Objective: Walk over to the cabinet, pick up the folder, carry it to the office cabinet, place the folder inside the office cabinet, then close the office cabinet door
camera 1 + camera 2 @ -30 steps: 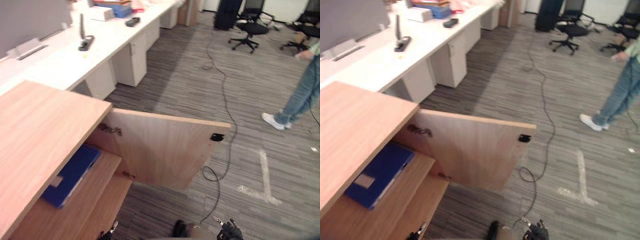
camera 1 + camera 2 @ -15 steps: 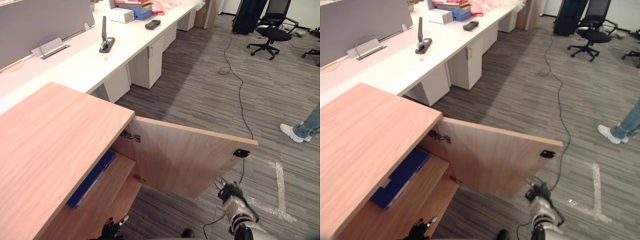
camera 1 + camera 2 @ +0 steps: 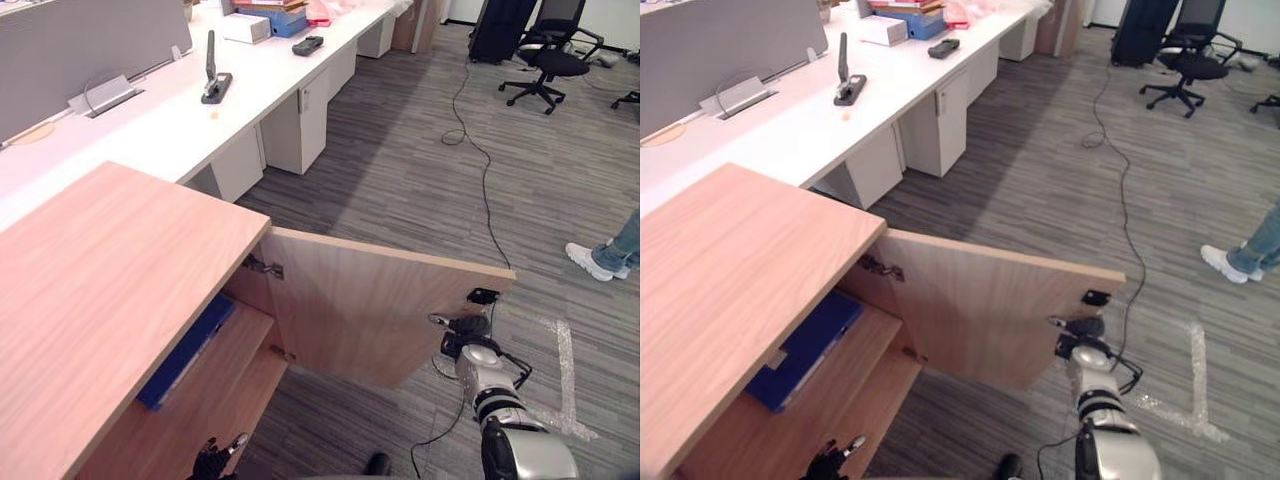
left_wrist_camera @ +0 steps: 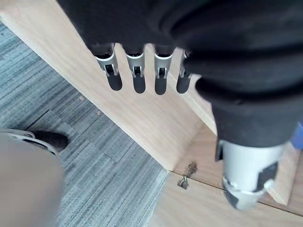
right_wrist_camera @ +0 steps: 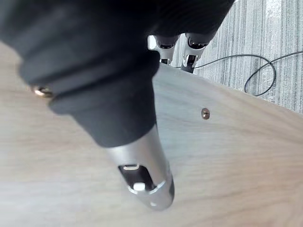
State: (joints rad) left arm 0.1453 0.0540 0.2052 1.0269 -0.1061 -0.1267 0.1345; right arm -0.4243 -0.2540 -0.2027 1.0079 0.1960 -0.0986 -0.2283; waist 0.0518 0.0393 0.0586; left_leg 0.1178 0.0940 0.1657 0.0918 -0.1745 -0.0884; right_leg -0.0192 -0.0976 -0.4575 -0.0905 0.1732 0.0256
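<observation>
The blue folder (image 3: 185,350) lies flat on the upper shelf inside the wooden office cabinet (image 3: 100,300). The cabinet door (image 3: 370,310) stands wide open, its inner face with the hinges towards me. My right hand (image 3: 468,345) is at the door's free edge below the black catch (image 3: 483,296). In the right wrist view its thumb (image 5: 142,170) lies straight along the door's face and its fingers (image 5: 163,47) reach past the edge, so it is open. My left hand (image 3: 213,462) hangs low by the cabinet's front with straight fingers (image 4: 138,71), open and holding nothing.
A long white desk (image 3: 150,120) runs behind the cabinet. A black cable (image 3: 480,160) trails across the carpet to the right of the door. A person's shoe (image 3: 590,260) is at the right edge, office chairs (image 3: 545,65) stand far back, and white tape (image 3: 565,370) marks the floor.
My right hand has moved forward from in front of my body to the door's free edge. The door and the folder stay where they were.
</observation>
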